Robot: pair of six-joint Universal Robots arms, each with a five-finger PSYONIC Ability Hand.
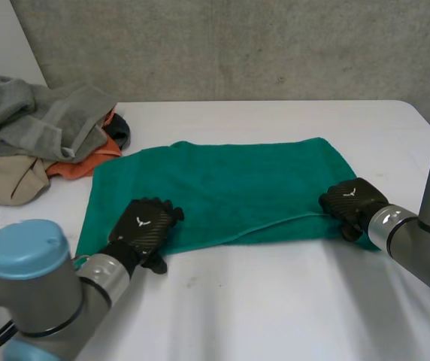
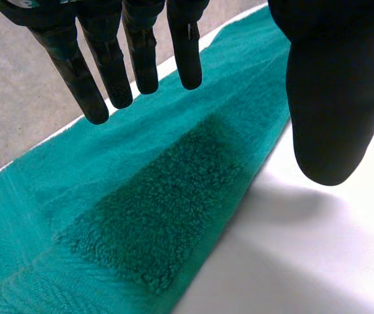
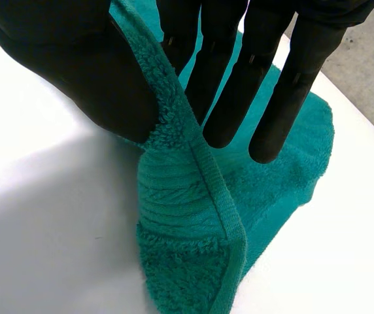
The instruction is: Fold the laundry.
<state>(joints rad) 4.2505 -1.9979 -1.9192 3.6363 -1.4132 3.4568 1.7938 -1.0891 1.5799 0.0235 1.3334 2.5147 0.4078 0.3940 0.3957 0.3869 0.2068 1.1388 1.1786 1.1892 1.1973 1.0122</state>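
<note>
On the far side a rough grey concrete wall [image 1: 237, 45] closes the room. The white table [image 1: 275, 301] below it is smooth and matt, and its near part is cut off by the two arms.

Across the middle of the table lies the green towel [image 1: 230, 188], spread flat and roughly rectangular. It is thick terry cloth with a looped nap, and a flat ribbed band runs beside its hem. Toward the right side a second edge shows just inside the near edge, as of an upper layer, but I cannot tell this for sure.

At the far left corner sits a pile of clothes [image 1: 34, 128] in grey, beige and orange, soft and crumpled. It is partly cut off, and a dark thing behind it is too hidden to name.

The left hand [image 1: 146, 226] is over the near edge of the towel, close to its left corner. Its fingers [image 2: 144, 59] are straight and spread, gripping nothing, and whether they touch the cloth I cannot tell.

The right hand [image 1: 352, 203] is at the near right corner. Its fingers [image 3: 239, 85] and thumb pinch the towel's edge, lifting it into a ridge.
</note>
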